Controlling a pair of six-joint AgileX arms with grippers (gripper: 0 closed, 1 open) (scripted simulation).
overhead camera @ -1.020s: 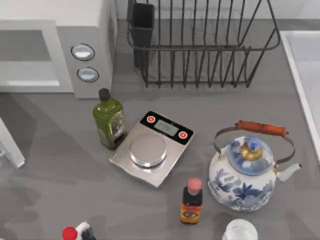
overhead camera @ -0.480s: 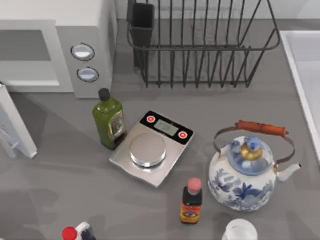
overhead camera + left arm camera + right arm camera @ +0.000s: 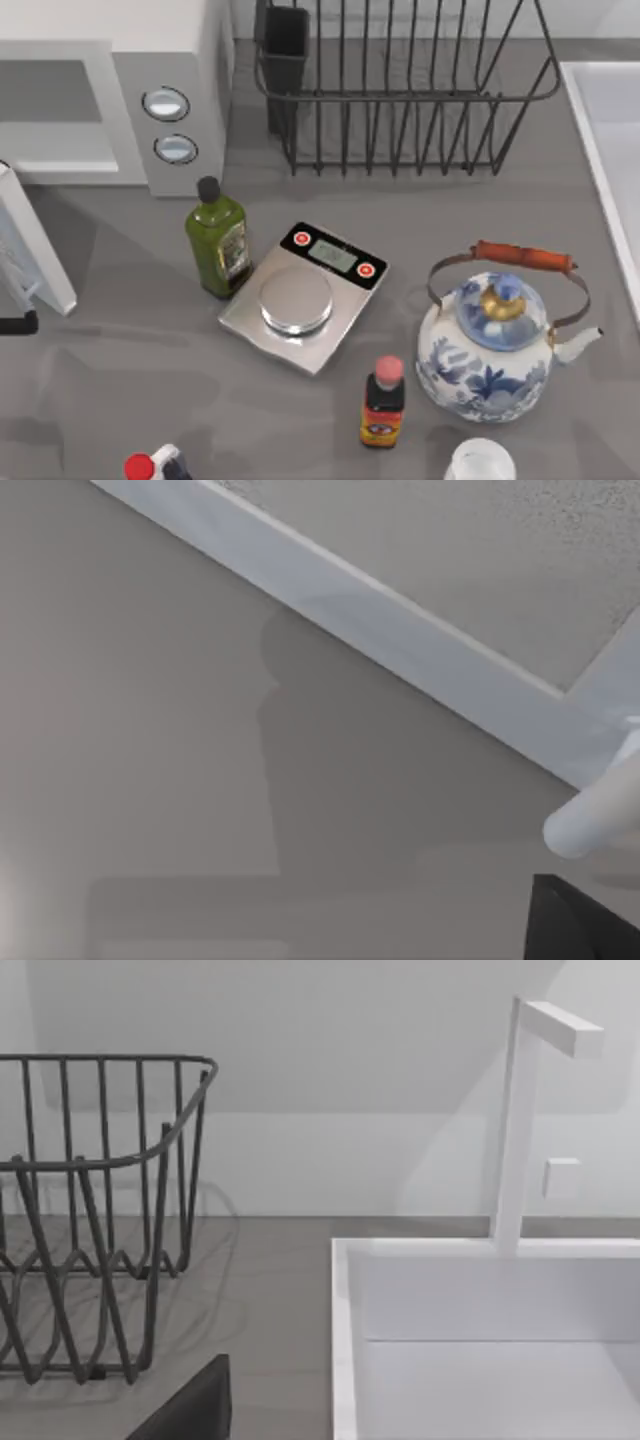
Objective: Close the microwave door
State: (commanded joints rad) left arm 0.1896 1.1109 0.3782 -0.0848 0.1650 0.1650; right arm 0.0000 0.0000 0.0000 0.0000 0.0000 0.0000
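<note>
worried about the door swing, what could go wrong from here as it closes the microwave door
1. The left gripper sits at the table's left edge beside the microwave door, which stands wide open; contact looks slight, so a push may slip off.
2. The olive oil bottle stands just in front of the microwave control panel, so a wide arm sweep could knock it over.

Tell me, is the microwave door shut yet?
Not yet. The door is swung out from the microwave, whose inside is open to see. A dark part of the left arm sits just beside the door's outer edge at the table's left. Left to do: push the door round until it closes.
</note>
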